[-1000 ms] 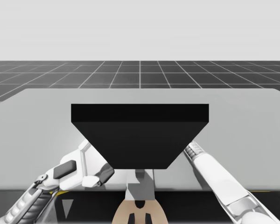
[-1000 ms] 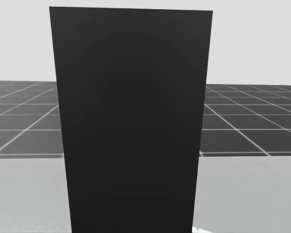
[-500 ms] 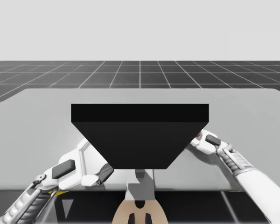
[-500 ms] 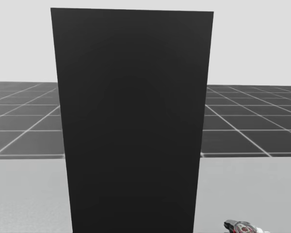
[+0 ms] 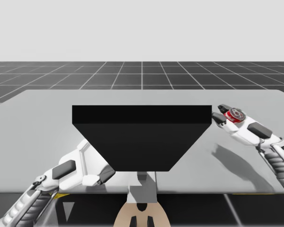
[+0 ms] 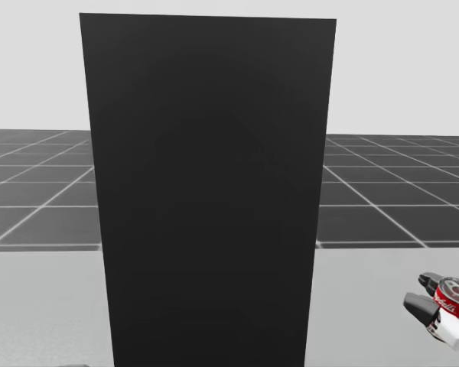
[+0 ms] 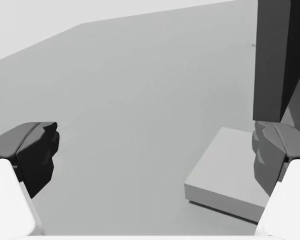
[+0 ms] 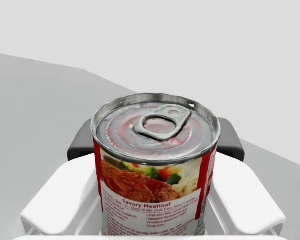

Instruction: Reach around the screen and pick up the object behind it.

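my right tool [image 5: 226,114] grips a red can [image 5: 235,114] just beside the far right corner of the black screen [image 5: 142,137], seen from the high camera. both fingers press the can from opposite sides, spread as wide as the can itself. the arm comes in from the right over the grey counter [image 5: 47,123]. its shadow [image 5: 232,158] lies on the counter nearer to me, apart from the arm, so the can hangs above the surface rather than on it.

the right wrist view gives what the high one cannot. the can [image 8: 155,165] stands upright between the white fingers, its silver ring-pull lid in plain sight. a picture of food covers the label, and the dark pads [image 8: 80,142] touch the can on either side.

from the head, the screen [image 6: 210,191] stands tall in the middle. the can [image 6: 454,298] shows low down past its right edge, with two dark fingertips around it.

my left tool [image 5: 102,177] sits at the near left of the screen, close to the counter's front edge. its wrist view shows the jaws wide apart with nothing between them — bare counter ahead, and the screen's dark edge [image 7: 280,55] rising beyond one finger. a flat pale grey block [image 7: 225,187] lies on the counter at the screen's foot.
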Tool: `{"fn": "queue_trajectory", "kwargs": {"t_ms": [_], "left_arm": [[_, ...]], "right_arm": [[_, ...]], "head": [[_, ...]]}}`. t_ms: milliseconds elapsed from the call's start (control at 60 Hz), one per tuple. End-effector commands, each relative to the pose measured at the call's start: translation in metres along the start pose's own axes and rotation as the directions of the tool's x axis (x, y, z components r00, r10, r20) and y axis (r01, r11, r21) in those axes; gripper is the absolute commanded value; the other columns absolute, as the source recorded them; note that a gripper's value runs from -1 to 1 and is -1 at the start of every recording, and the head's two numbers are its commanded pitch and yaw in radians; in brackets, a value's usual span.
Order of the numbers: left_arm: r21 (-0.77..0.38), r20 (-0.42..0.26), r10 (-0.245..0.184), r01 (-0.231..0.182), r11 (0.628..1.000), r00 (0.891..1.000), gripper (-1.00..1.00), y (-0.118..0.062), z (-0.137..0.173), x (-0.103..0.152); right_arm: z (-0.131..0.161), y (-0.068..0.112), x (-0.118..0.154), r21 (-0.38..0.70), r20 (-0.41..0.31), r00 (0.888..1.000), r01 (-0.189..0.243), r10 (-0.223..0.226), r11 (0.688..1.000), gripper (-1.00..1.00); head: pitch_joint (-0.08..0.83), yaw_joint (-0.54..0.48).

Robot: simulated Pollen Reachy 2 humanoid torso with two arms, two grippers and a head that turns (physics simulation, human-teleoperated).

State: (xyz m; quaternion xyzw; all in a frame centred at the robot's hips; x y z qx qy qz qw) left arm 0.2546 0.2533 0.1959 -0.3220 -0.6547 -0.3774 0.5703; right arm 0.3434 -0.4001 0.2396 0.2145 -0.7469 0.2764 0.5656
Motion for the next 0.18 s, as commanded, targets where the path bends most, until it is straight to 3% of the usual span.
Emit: {"fn": "queue_trajectory", "kwargs": {"t_ms": [17,117,183], "left_arm": [[0.03,0.013,-0.006,0.006,1.0,1.0,-1.0,0.002,-0.003,0.002],[0.043,0.012,-0.01,0.009,0.999,1.0,-1.0,0.003,-0.004,0.002],[0.055,0.014,-0.009,0.008,0.998,1.0,-1.0,0.004,-0.006,0.002]], "right_arm": [[-0.004,-0.015,0.063,-0.039,0.085,0.989,-0.119,0.122,0.992,1.0],[-0.005,-0.015,0.091,-0.096,0.123,0.978,-0.16,0.171,0.982,1.0],[-0.006,-0.012,0.115,-0.134,0.166,0.963,-0.192,0.212,0.972,1.0]], "head": [[0.118,-0.05],[0.115,-0.05],[0.113,-0.05]]}}
